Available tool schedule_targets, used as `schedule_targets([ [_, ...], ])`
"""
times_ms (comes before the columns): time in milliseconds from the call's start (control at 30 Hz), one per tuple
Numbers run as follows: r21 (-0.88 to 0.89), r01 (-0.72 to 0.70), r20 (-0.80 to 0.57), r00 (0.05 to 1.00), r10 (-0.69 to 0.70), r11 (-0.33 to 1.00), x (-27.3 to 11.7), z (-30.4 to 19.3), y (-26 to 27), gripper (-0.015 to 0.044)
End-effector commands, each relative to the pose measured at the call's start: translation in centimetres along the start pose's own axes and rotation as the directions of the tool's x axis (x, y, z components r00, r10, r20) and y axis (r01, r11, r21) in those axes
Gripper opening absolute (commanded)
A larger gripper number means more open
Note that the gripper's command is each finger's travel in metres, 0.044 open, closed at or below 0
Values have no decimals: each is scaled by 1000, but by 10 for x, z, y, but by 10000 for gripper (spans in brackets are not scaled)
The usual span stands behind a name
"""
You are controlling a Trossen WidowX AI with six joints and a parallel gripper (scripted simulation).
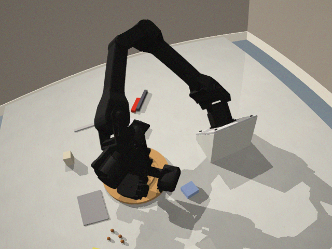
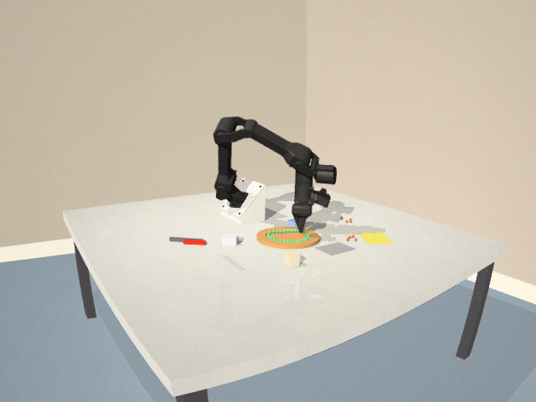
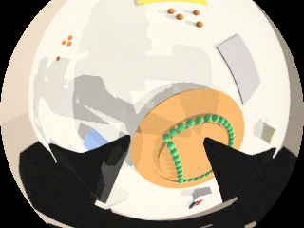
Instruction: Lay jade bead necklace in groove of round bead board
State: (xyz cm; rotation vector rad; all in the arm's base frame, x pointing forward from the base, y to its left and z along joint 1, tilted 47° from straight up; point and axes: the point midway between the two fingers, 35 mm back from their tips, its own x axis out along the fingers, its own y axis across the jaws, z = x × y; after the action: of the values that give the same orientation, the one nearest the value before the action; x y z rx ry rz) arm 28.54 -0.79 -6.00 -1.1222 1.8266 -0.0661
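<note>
The round orange bead board (image 1: 112,192) (image 2: 261,238) (image 3: 147,147) lies on the table, mostly hidden by the arm in the top view. The jade bead necklace (image 2: 291,241) (image 3: 190,123) lies on it as a loop of green beads. In the wrist view its upper and right beads follow a rounded curve, while the left beads run nearly straight inside a bare curved stretch of the groove (image 3: 161,163). My gripper (image 2: 301,231) (image 3: 167,138) is open and empty, low over the board, with the upper left beads showing between its fingertips. The right finger hides some beads.
A blue block (image 1: 189,189) (image 3: 95,141) is beside the board. A grey plate (image 1: 93,207) (image 2: 335,248), a beige block (image 1: 68,157) (image 2: 291,259) and a white block (image 2: 229,239) are around it. Small orange balls (image 1: 112,230), a yellow sheet (image 2: 376,238) and red (image 2: 194,242) and dark bars lie farther off.
</note>
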Motion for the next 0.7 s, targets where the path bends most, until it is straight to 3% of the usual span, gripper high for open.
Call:
schedule_targets([
  [0, 4, -5, 1, 1000, 5, 1000, -1, 0, 0, 440],
  [200, 4, -5, 1, 1000, 5, 1000, -1, 0, 0, 440],
  [267, 72, -5, 1, 1000, 5, 997, -2, -3, -1, 387],
  [367, 355, -5, 1, 1000, 5, 935, -7, -14, -8, 309],
  [467, 623, -4, 1, 1000, 5, 782, -12, -27, -14, 230],
  [600, 884, -2, 0, 1000, 5, 467, -18, -45, -21, 125],
  [667, 961, -1, -1, 1000, 5, 277, -21, -53, -24, 120],
])
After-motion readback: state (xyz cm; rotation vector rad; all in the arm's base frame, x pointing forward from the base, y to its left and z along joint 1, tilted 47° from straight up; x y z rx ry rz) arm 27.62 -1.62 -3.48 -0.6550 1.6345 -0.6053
